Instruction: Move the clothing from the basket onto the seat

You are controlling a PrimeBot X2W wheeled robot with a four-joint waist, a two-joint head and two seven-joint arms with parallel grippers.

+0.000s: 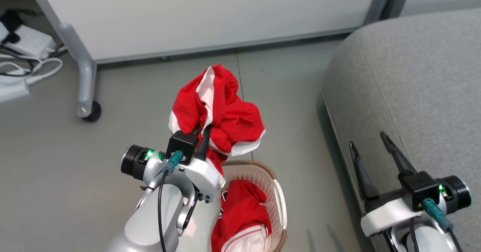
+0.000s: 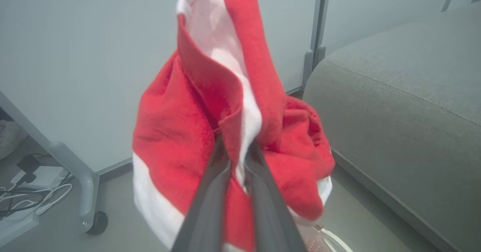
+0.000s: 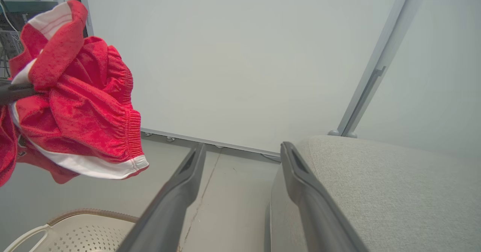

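My left gripper [image 1: 203, 129] is shut on a red garment with white panels [image 1: 218, 111], held up in the air above the cream basket [image 1: 276, 192]. In the left wrist view its fingertips [image 2: 236, 146] pinch a fold of that clothing [image 2: 176, 143]. The right wrist view has the same garment [image 3: 79, 105], with a gathered elastic waistband, hanging at the left above the basket rim [image 3: 90, 214]. More red and white clothing [image 1: 242, 216] lies in the basket. My right gripper [image 1: 370, 141] is open and empty, over the left edge of the grey seat [image 1: 417, 79].
A pale grey partition panel [image 1: 210, 15] on a wheeled leg [image 1: 88, 111] stands behind the basket. Cables and a white power strip [image 1: 26, 41] lie on the floor at the far left. Bare grey floor separates basket and seat.
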